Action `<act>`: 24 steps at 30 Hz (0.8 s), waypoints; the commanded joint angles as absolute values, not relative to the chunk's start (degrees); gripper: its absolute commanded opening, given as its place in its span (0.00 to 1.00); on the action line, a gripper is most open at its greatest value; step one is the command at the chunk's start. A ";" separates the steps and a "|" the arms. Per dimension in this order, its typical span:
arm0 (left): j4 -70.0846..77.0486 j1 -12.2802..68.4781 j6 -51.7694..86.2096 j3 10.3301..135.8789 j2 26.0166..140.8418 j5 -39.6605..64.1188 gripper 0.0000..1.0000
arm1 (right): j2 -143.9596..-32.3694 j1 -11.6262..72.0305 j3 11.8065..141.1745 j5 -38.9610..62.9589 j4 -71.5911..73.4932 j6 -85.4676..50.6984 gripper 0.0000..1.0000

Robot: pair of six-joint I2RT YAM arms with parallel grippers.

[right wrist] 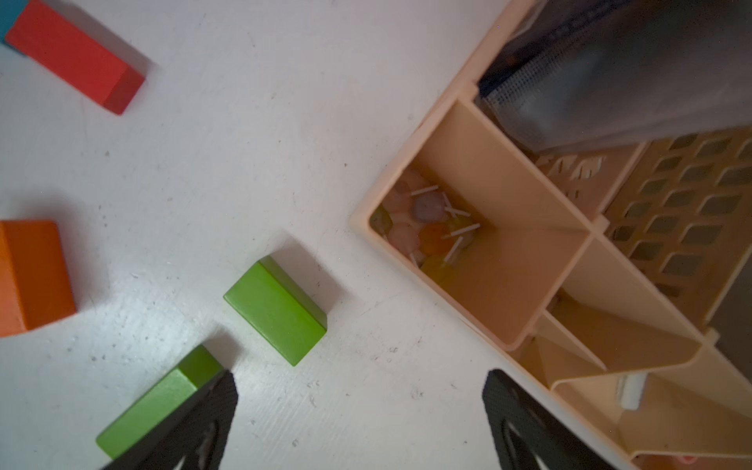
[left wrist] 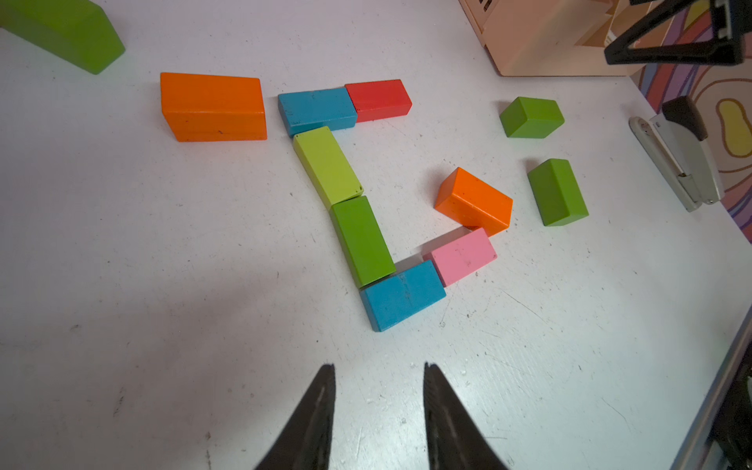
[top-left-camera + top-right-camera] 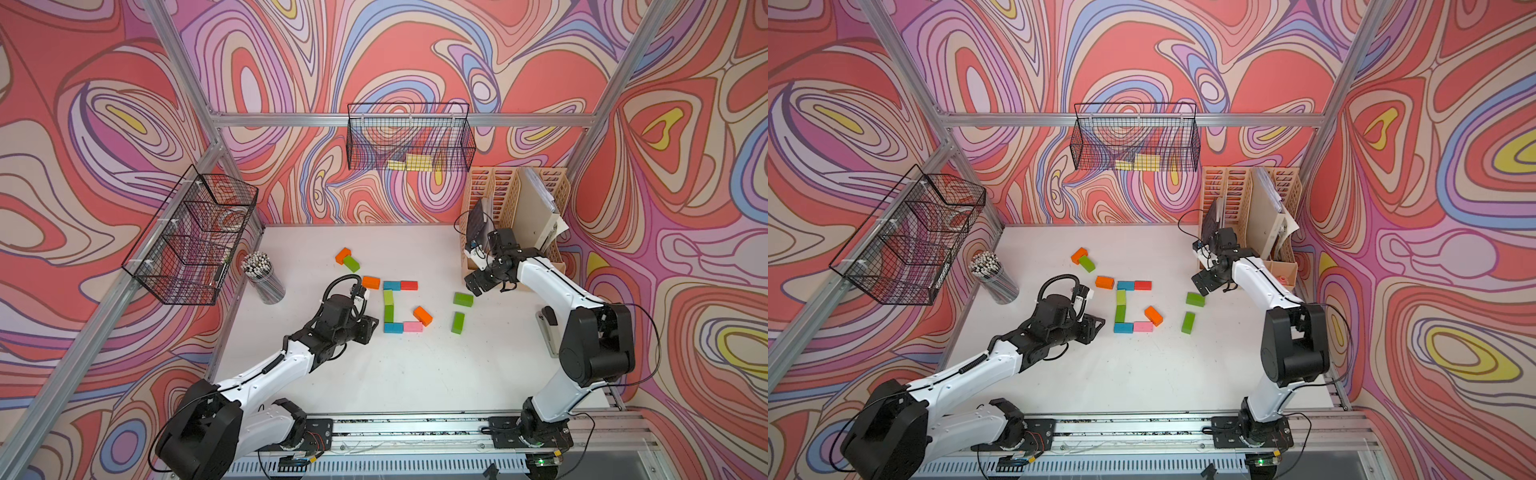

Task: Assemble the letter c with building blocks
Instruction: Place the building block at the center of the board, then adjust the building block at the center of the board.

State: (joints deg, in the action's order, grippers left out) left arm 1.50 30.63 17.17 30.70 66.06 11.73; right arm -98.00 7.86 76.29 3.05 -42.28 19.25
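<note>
Blue, probably wooden rectangular block [image 2: 401, 295] lies just right of narrowly parted, empty left end effector [image 2: 378, 366]; right end effector [image 1: 361, 374] gapes empty

One pink block [image 3: 412, 326], one red block [image 3: 409, 285], white table [image 3: 415, 374].

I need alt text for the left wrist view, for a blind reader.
A rough C of six building blocks lies on a white table. Loose orange blocks and green blocks lie around it; the left gripper, open and empty, points toward it.
</note>
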 commanded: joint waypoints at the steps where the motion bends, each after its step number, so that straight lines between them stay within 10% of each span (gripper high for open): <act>1: 1.80 30.24 17.14 30.07 64.17 10.32 0.39 | -99.25 7.80 74.84 10.70 -42.58 1.81 0.98; 7: 2.56 30.23 17.48 27.95 64.35 10.25 0.38 | -90.27 7.66 61.01 6.91 -27.34 -27.06 0.98; 16: 2.72 30.23 17.57 27.73 64.10 10.15 0.38 | -91.18 10.89 58.53 0.06 -25.81 -33.39 0.98; 24: 2.86 30.23 17.66 27.77 64.48 10.46 0.38 | -93.81 13.51 61.93 -4.48 -30.95 -36.32 0.78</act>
